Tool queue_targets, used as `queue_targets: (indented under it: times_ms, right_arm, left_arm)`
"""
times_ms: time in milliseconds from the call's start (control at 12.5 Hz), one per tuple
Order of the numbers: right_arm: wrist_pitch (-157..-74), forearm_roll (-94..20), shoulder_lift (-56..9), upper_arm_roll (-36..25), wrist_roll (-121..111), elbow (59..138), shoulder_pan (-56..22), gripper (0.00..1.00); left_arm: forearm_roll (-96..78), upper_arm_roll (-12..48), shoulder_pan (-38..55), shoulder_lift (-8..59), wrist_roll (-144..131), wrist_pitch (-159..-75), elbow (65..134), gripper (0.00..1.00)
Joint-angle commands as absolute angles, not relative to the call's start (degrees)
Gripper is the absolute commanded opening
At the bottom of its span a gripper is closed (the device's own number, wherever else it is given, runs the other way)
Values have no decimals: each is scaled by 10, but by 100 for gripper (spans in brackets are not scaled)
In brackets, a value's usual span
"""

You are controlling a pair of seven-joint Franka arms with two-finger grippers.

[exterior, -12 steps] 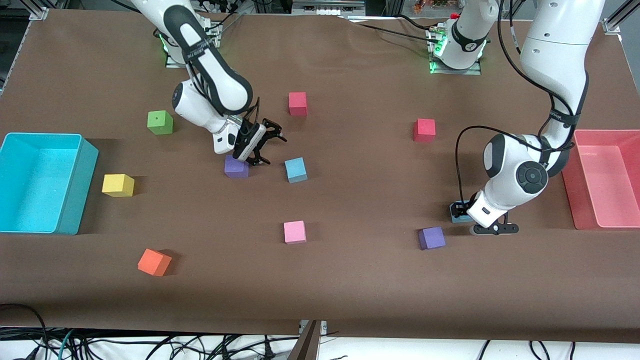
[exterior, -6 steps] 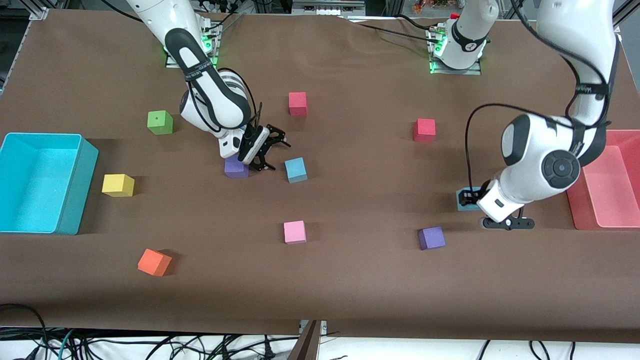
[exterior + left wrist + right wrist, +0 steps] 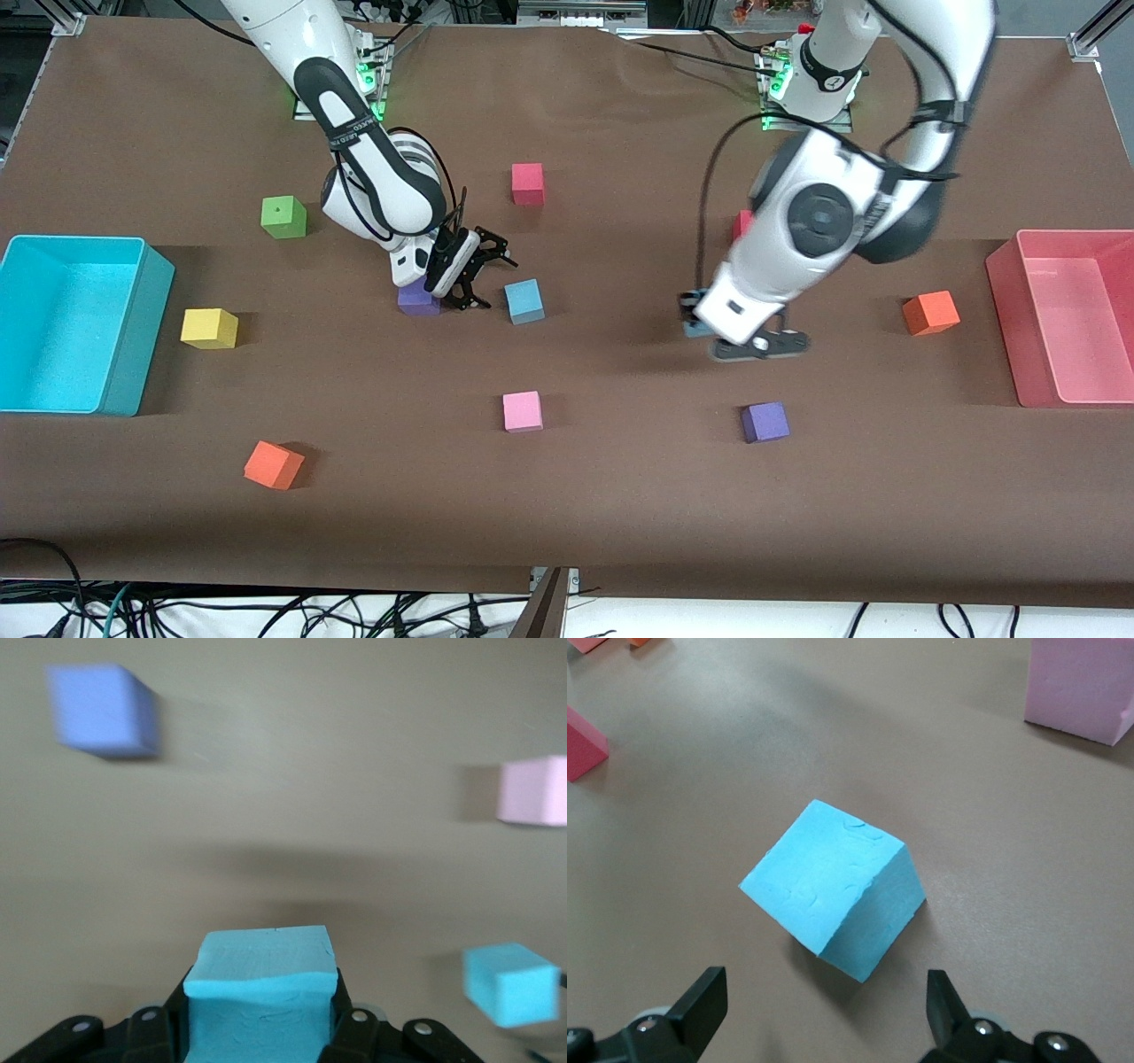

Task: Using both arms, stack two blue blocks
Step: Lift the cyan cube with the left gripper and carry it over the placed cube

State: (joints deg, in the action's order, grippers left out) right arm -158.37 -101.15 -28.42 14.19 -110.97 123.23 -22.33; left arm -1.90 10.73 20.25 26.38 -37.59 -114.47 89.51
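1. The left gripper [image 3: 261,1028] is clamped on a light sky-blue foam cube [image 3: 263,992], up in the air over the bare brown table [image 3: 620,496], likely carrying it to the stack.
2. The second sky-blue foam cube [image 3: 524,300] sits on the table beside a purple foam cube [image 3: 416,299].
3. The right gripper [image 3: 824,1014] hovers just beside it, fingers spread wide and empty, seemingly poised to steady it.
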Motion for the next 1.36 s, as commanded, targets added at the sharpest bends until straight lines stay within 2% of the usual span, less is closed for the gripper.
queue_targets:
  times_ms: [0, 241, 321, 722, 1283]
  right_arm:
    - [-1587, -1028, -290, 136, -1129, 1223, -231, 99]
    - [-1587, -1028, -290, 136, -1129, 1223, -231, 99]
    - [-1587, -1028, -290, 136, -1129, 1223, -231, 99]
    - [-1587, -1028, -291, 134, -1129, 1223, -231, 99]
    - [-1586, -1028, -292, 134, -1129, 1223, -231, 99]
  left_arm:
    - [-28, 102, 272, 347, -470, -1136, 781, 0]
    - [-26, 94, 343, 412, -519, -1148, 702, 0]
    - [-27, 83, 362, 422, -526, -1162, 695, 0]
    - [-28, 57, 411, 467, -550, -1237, 692, 0]
    - [-28, 50, 439, 495, -586, -1245, 673, 0]
